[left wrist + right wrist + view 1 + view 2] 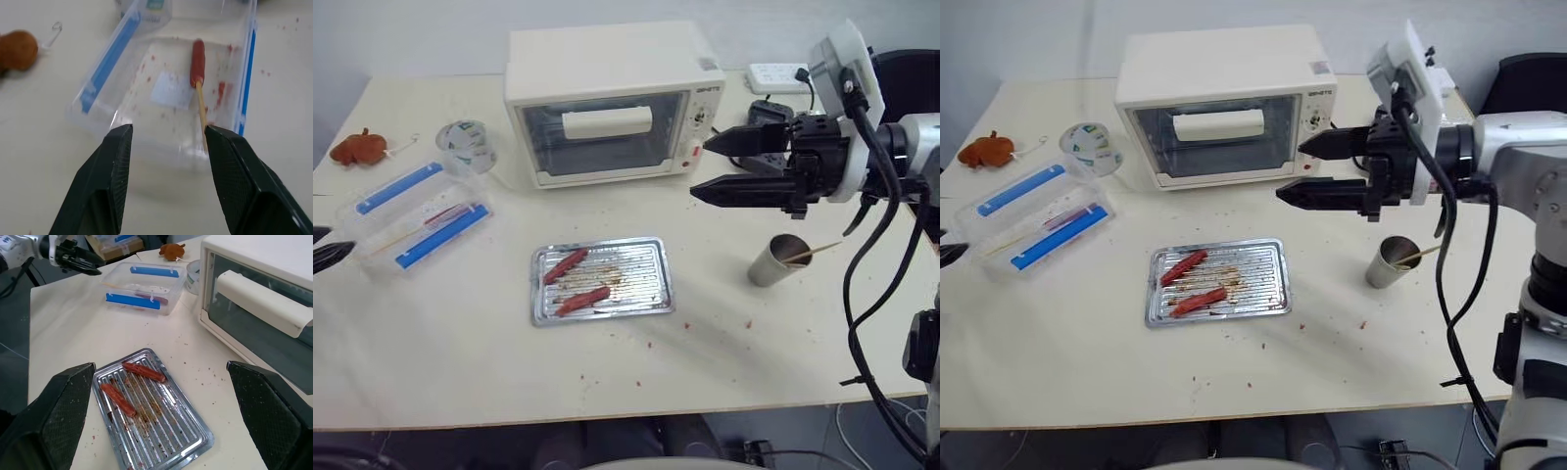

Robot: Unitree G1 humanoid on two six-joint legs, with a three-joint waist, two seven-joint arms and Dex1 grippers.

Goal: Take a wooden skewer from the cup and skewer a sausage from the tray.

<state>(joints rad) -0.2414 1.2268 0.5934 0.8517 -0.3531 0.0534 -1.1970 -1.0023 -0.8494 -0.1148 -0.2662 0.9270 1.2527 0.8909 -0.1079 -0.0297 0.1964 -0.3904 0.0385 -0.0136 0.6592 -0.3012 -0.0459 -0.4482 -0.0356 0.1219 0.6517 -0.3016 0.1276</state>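
On the crumb-strewn cream table (460, 362) by the toaster oven (607, 98), both pincers, left gripper (166, 142) and right gripper (710, 168), gape released

Tray (651, 294) left of cup (773, 262), before oven (607, 98).

Toaster oven (610, 103): cream-white, at the back of the table, glass door closed, pale handle across it
Clear plastic box (416, 215): blue clips along its sides, on the table's left part, open, red smears inside
Clear tape roll (466, 144): green print, lying flat, just beside the box
Orange-brown toy (357, 148): near the left edge
Power strip (777, 74): white, right of the oven
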